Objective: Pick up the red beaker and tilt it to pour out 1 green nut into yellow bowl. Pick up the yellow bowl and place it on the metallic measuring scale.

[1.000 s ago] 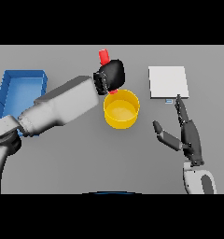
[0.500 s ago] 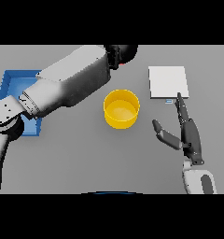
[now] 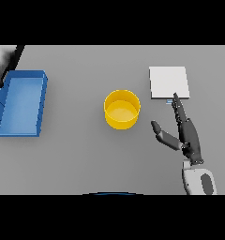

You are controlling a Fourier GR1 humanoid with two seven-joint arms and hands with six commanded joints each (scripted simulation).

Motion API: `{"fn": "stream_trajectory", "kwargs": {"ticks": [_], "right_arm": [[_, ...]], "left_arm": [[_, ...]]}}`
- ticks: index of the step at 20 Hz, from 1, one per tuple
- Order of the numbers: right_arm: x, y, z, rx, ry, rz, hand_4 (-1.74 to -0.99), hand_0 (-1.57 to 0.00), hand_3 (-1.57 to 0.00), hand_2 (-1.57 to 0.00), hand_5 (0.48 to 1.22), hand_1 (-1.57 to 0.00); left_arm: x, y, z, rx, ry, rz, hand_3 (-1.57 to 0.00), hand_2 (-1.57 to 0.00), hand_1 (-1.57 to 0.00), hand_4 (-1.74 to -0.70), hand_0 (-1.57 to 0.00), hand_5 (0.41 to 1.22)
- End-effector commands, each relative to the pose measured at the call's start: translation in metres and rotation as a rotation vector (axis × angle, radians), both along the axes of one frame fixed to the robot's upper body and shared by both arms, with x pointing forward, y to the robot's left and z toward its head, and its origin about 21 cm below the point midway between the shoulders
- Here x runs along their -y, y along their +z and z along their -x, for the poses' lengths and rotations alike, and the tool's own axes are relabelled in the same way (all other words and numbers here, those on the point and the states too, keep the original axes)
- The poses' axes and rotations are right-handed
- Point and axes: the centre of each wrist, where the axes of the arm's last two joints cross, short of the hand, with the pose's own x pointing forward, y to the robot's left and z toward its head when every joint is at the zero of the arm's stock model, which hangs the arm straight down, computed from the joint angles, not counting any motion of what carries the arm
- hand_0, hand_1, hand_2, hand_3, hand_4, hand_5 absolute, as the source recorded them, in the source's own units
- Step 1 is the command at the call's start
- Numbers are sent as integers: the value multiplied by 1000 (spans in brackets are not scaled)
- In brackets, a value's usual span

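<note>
The yellow bowl (image 3: 122, 109) stands upright at the middle of the table, and its inside shows only yellow. To its right, further back, lies the flat square metallic scale (image 3: 168, 82). My right hand (image 3: 187, 135) is open right of the bowl, its straight fingers pointing toward the scale's near edge and its thumb spread toward the bowl. It touches neither. The red beaker shows nowhere. Of my left arm only a blurred grey and white piece (image 3: 5, 60) remains at the far left edge; its hand is out of sight.
A blue tray (image 3: 20, 103) lies at the table's left side, with the blurred arm piece just behind it. Bare grey table lies between the tray and the bowl.
My left arm has swung away from above the bowl, up and to the left, almost out of view, and the red beaker went out of sight with it. The right hand has shifted slightly to the left.
</note>
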Motion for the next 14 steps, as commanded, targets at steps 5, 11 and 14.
{"fn": "stream_trajectory", "kwargs": {"ticks": [5, 11, 14], "right_arm": [[0, -1, -4, 1, 6, 19, -1125, 1, 1, 1, 601, 1], [2, -1, -7, -8, 24, 47, -1134, 1, 1, 1, 632, 1], [1, -3, -5, 10, 35, 44, -1133, 1, 1, 1, 655, 1]], "left_arm": [[-114, -23, -9, -82, 181, 602, -1545, -1571, -1571, -1739, -1571, 1221], [-181, -115, -4, -23, 504, 944, -1564, -1571, -1571, -1740, -1571, 1221], [-198, -154, 5, -21, 646, 1098, -1567, -1571, -1571, -1741, -1571, 1221]]}}
